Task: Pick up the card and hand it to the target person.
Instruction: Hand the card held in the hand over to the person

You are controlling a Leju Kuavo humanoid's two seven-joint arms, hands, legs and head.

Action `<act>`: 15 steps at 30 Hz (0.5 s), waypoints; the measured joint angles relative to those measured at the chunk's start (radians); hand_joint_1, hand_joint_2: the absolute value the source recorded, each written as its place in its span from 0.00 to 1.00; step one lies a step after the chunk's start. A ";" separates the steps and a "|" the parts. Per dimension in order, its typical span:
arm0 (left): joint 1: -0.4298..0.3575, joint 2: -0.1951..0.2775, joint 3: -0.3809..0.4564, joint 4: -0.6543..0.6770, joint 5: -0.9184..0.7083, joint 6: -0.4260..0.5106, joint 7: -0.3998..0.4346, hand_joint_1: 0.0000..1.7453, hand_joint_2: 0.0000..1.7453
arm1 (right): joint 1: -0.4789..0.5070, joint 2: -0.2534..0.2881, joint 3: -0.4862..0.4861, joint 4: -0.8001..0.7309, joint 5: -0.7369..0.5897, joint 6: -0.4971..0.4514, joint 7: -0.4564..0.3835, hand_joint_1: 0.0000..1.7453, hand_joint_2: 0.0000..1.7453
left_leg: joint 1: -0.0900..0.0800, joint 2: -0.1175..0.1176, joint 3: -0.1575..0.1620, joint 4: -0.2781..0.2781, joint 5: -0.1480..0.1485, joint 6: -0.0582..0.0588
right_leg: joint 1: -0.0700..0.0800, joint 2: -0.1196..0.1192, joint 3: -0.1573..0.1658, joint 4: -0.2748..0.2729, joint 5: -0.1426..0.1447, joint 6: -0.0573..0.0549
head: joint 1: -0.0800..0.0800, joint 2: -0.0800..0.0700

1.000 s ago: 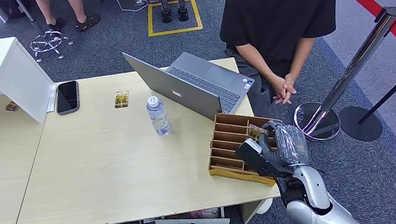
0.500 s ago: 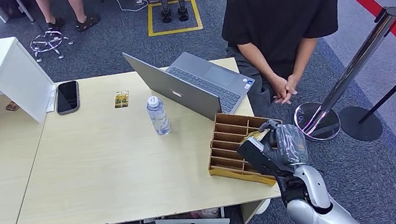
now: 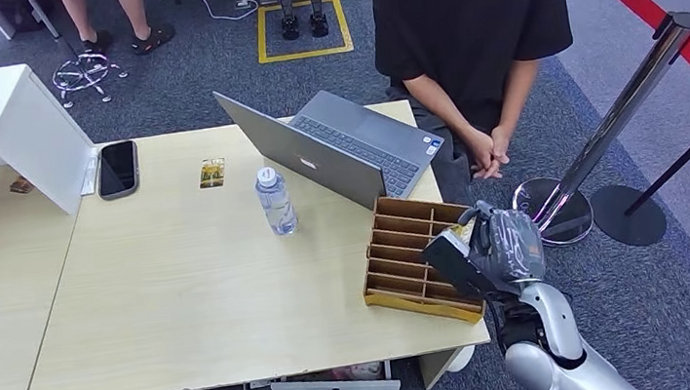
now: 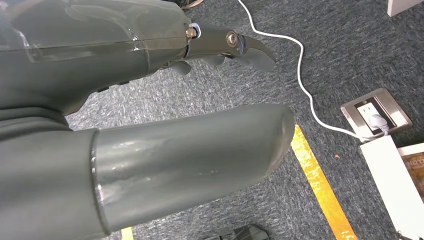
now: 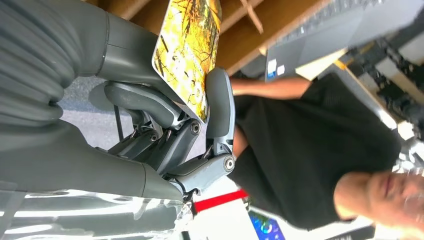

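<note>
right hand (image 3: 498,254) pinching the yellow card (image 5: 189,50) between thumb and fingers, just above the wooden divider tray (image 3: 405,257) at the worktop (image 3: 186,301) corner. left hand (image 4: 150,100) hangs over the carpet, holding nothing. lift the card free of the slots, then extend toward the person (image 3: 475,33); the laptop (image 3: 336,152) and stanchion (image 3: 608,126) flank the path.
</note>
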 joint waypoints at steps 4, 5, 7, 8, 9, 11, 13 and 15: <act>0.001 0.001 0.000 0.000 0.000 0.000 -0.002 0.00 0.00 | 0.000 -0.023 -0.026 -0.048 0.020 -0.010 0.019 0.85 1.00 | 0.000 0.000 0.000 0.000 0.000 0.000 | 0.000 0.000 0.000 0.000 0.000 0.000 | 0.000 0.000; 0.002 0.001 0.000 0.000 0.000 0.000 -0.003 0.00 0.00 | 0.000 -0.029 -0.034 -0.062 0.025 -0.010 0.024 0.85 1.00 | 0.000 0.000 0.000 0.000 0.000 0.000 | 0.000 0.000 0.000 0.000 0.000 0.000 | 0.000 0.000; 0.003 0.001 0.001 0.000 0.000 0.000 -0.003 0.00 0.00 | 0.000 -0.042 -0.050 -0.091 0.037 -0.010 0.034 0.85 1.00 | 0.000 0.000 0.000 0.000 0.000 0.000 | 0.000 0.000 0.000 0.000 0.000 0.000 | 0.000 0.000; 0.004 0.001 0.001 0.000 0.000 0.000 -0.004 0.00 0.00 | 0.000 -0.049 -0.058 -0.107 0.042 -0.009 0.038 0.85 1.00 | 0.000 0.000 0.000 0.000 0.000 0.000 | 0.000 0.000 0.000 0.000 0.000 0.000 | 0.000 0.000; 0.005 0.001 0.001 0.000 0.000 0.000 -0.004 0.00 0.00 | 0.000 -0.055 -0.067 -0.123 0.046 -0.009 0.042 0.85 1.00 | 0.000 0.000 0.000 0.000 0.000 0.000 | 0.000 0.000 0.000 0.000 0.000 0.000 | 0.000 0.000; 0.006 0.001 0.001 0.000 0.000 0.001 -0.004 0.00 0.00 | 0.000 -0.067 -0.083 -0.154 0.048 -0.009 0.050 0.85 1.00 | 0.000 0.000 0.000 0.000 0.000 0.000 | 0.000 0.000 0.000 0.000 0.000 0.000 | 0.000 0.000; 0.006 0.001 0.001 0.000 0.000 0.001 -0.005 0.00 0.00 | 0.000 -0.077 -0.099 -0.179 0.037 -0.011 0.058 0.85 1.00 | 0.000 0.000 0.000 0.000 0.000 0.000 | 0.000 0.000 0.000 0.000 0.000 0.000 | 0.000 0.000; 0.006 0.001 0.001 0.000 0.000 0.001 -0.009 0.00 0.00 | 0.001 -0.084 -0.114 -0.198 0.011 -0.019 0.059 0.85 1.00 | 0.000 0.000 0.000 0.000 0.000 0.000 | 0.000 0.000 0.000 0.000 0.000 0.000 | 0.000 0.000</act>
